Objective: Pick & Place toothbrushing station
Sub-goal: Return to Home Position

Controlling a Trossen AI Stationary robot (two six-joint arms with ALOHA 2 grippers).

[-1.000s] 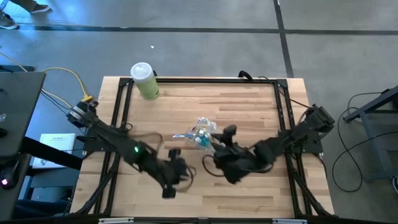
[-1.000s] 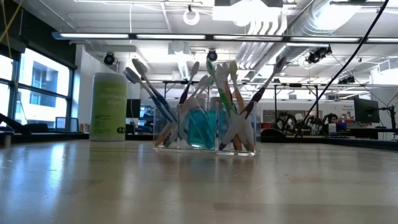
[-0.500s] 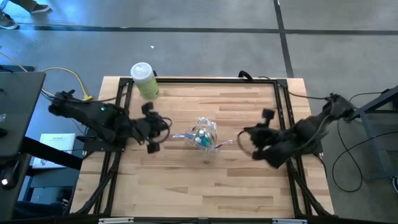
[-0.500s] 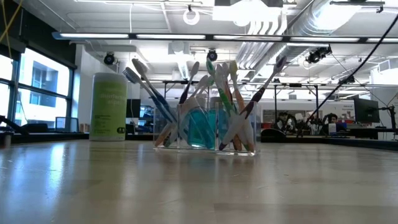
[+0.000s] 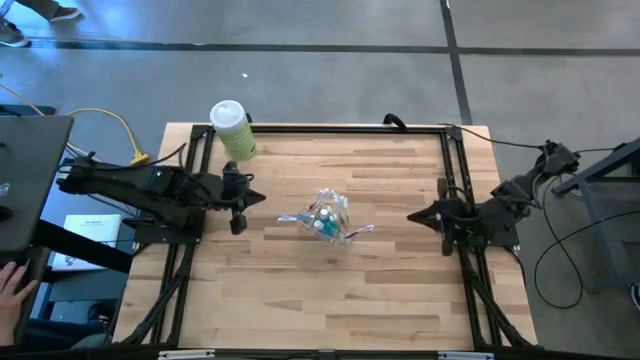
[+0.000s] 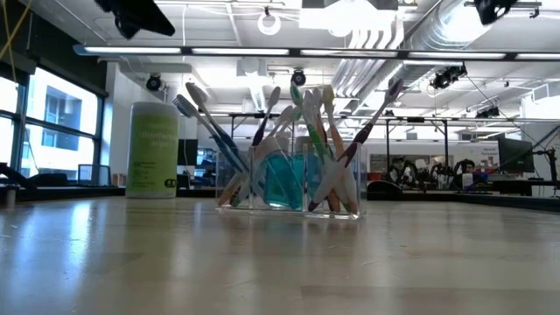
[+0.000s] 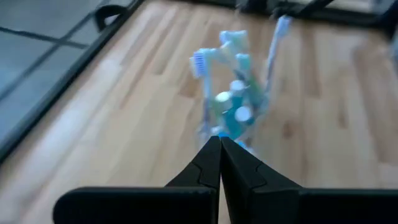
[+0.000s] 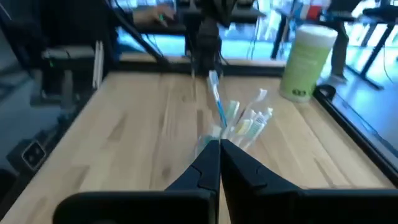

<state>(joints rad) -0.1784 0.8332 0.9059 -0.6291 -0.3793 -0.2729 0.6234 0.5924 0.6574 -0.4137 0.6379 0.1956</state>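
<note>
The toothbrushing station (image 5: 325, 216) stands at the table's middle: a clear plastic cup (image 6: 290, 179) resting on its base, with several white, pink and green toothbrushes fanning out and teal white-capped tubes (image 7: 235, 111) inside. My left gripper (image 5: 260, 197) hangs shut to the station's left, pointing at it. My right gripper (image 5: 412, 216) hangs shut to its right, also pointing at it. Both are well clear of it. The shut fingertips show in the left wrist view (image 7: 219, 140) and the right wrist view (image 8: 219, 144).
A larger pale-green bottle (image 5: 233, 130) with a white cap stands at the far left corner. A black frame (image 5: 450, 160) runs along the table's edges. Bare wood lies on all sides of the station. A person's hand (image 5: 10, 285) shows off the table at the left.
My left gripper has swung from the table's near middle toward the left edge and farther back, and has risen. My right gripper has drawn back from beside the station toward the right edge. The station has stayed where it was.
</note>
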